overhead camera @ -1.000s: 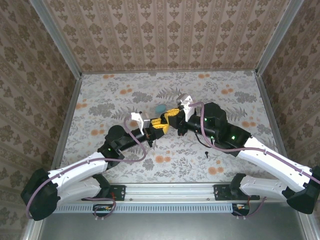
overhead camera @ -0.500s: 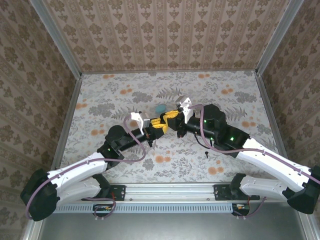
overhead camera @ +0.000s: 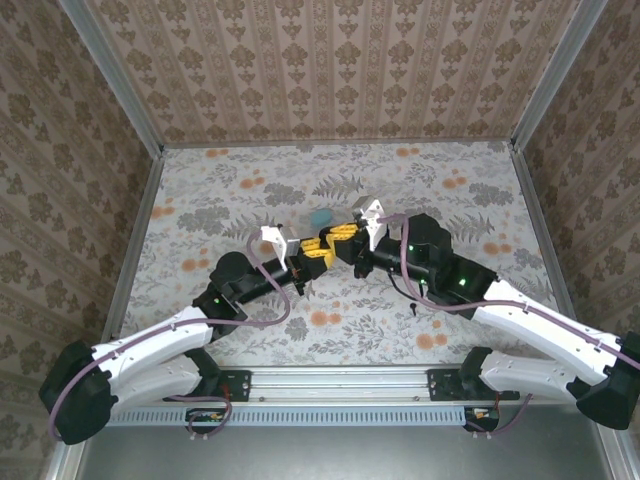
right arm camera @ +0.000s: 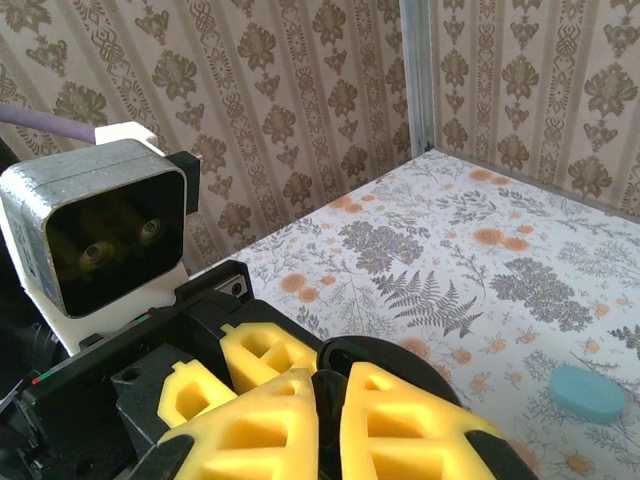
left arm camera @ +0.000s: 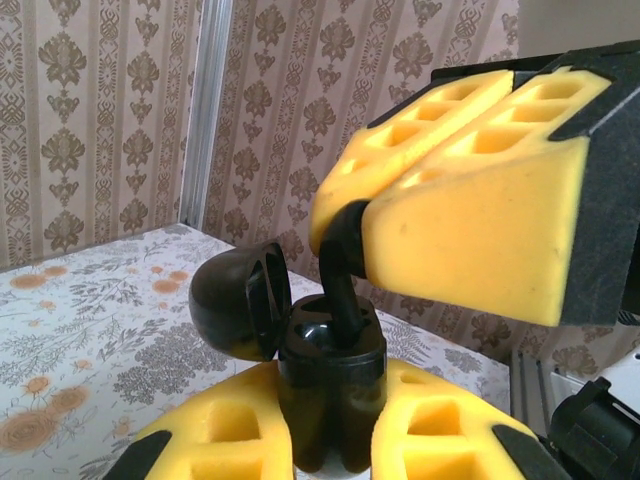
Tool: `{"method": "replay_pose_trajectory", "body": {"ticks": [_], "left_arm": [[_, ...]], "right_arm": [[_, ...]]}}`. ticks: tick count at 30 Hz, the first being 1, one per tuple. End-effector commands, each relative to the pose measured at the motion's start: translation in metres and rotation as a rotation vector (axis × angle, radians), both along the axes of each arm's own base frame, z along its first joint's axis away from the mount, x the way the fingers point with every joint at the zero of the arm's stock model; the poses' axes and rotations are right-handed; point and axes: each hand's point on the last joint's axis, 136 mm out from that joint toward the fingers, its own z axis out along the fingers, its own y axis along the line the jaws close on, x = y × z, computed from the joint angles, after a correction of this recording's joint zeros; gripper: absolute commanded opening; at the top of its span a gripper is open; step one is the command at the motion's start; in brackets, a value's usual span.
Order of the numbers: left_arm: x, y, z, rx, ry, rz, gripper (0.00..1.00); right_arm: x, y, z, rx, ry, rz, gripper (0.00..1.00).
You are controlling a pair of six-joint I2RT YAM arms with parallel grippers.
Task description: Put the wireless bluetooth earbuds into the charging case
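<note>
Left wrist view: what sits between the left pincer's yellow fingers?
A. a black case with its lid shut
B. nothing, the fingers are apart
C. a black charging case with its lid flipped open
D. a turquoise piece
C: the charging case stands clamped in the left pincer, its lid swung open to the side, while the right pincer holds a black earbud at its opening.

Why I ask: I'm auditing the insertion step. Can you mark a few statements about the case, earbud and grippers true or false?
1. The case has its lid open. True.
2. The left gripper holds the case. True.
3. The right gripper is empty. False: it pinches a black earbud over the case.
4. The turquoise piece sits in the case. False: it lies on the table.
</note>
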Motion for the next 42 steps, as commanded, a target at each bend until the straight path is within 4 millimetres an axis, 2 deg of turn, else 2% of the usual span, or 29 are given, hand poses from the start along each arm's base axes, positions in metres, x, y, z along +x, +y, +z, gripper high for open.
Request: {"method": "replay_pose_trajectory", "body": {"ticks": [1,10,17,21,25,31,34,36,42], "left_arm": [[0.005,0.009,0.022,-0.067,-0.034,0.056,0.0],[0.011,0.008,0.033,-0.082,-0.044,0.077,0.0],[0.011,0.003,0.03,-0.076,-0.034,0.059,0.0],[0.011,0.002,0.028,-0.07,-0.029,0.054,0.0],[0.008,0.002,0.026,-0.063,-0.031,0.041,0.0],[0.001,-0.001,0.025,-0.056,-0.039,-0.007,0.0],[-0.002,-0.002,0.026,-0.058,-0.043,-0.03,0.0],[-0.004,-0.002,0.028,-0.063,-0.048,-0.044,0.0],[-0.009,0.0,0.034,-0.087,-0.062,-0.075,0.0]], "right_arm": [[-0.012,0.003,-0.015,-0.015,0.03,0.037,0.09],[-0.01,-0.001,-0.025,-0.013,0.04,-0.008,0.12],[-0.009,-0.001,-0.017,0.004,0.041,-0.017,0.34],[-0.007,-0.007,-0.004,0.033,0.041,-0.05,0.46],[-0.005,-0.018,0.02,0.054,0.067,-0.102,0.57],[-0.006,-0.038,0.058,0.063,0.128,-0.167,0.64],[-0.005,-0.047,0.063,0.061,0.178,-0.203,0.64],[-0.006,-0.049,0.063,0.043,0.207,-0.206,0.59],[-0.003,-0.054,0.033,-0.03,0.325,-0.218,0.39]]}}
